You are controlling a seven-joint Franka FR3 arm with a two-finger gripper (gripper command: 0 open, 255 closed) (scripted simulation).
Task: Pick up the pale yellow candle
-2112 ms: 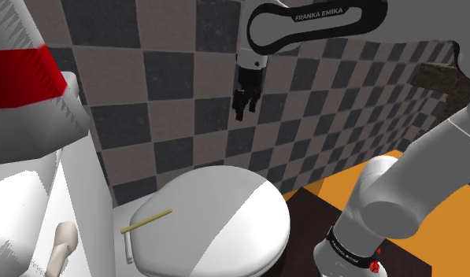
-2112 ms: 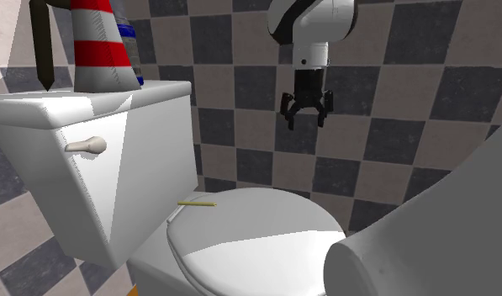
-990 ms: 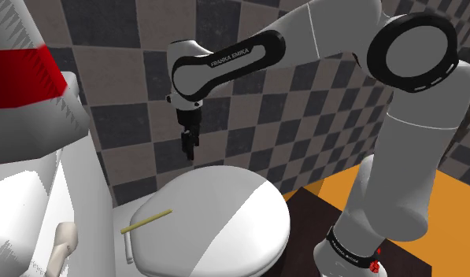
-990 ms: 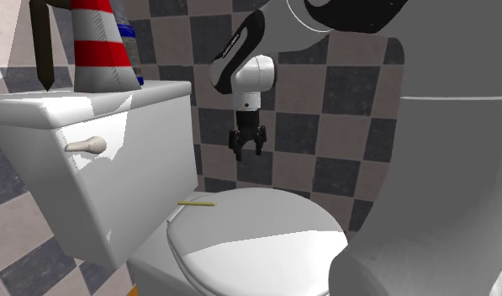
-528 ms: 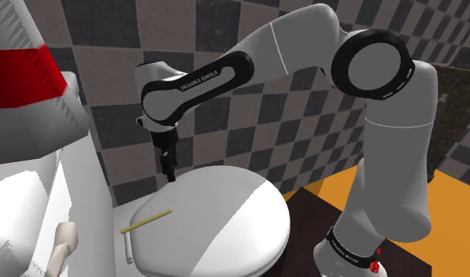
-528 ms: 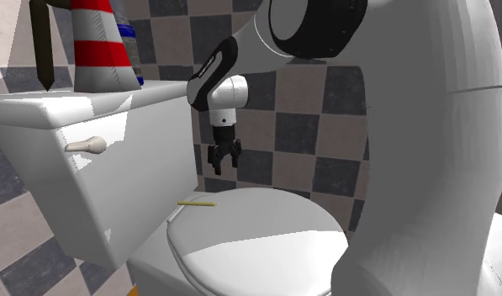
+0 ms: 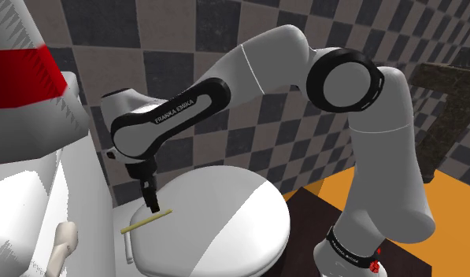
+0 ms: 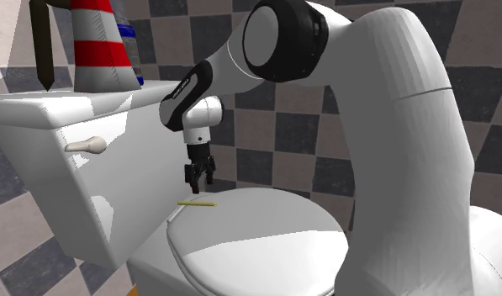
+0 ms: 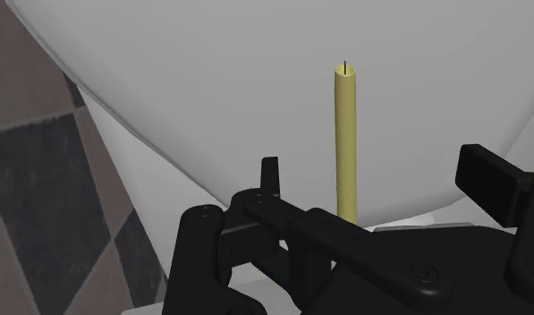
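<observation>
The pale yellow candle point(image 7: 146, 219) is a thin stick lying flat on the white toilet lid point(image 7: 225, 216), near its hinge end beside the tank. My black gripper point(image 7: 153, 207) hangs pointing down just above the candle's end and is open. In the second exterior view the gripper point(image 8: 198, 182) is a short way above the candle point(image 8: 197, 203), not touching it. The wrist view has the candle point(image 9: 346, 134) lying lengthwise in the gap between the two fingers of the gripper point(image 9: 377, 179), nearer one finger point(image 9: 270, 175), with its wick end pointing away.
The white tank point(image 8: 89, 168) with its flush handle point(image 8: 85, 145) stands close beside the candle. A red and white striped cone point(image 8: 102, 42) and a dark handle point(image 8: 43, 46) sit on top of it. A checkered wall rises behind. Orange floor point(image 7: 359, 169) lies past the toilet.
The arm has swung down and toward the shoulder view's left, bringing the open gripper from high over the lid to just above the candle. The candle has not moved.
</observation>
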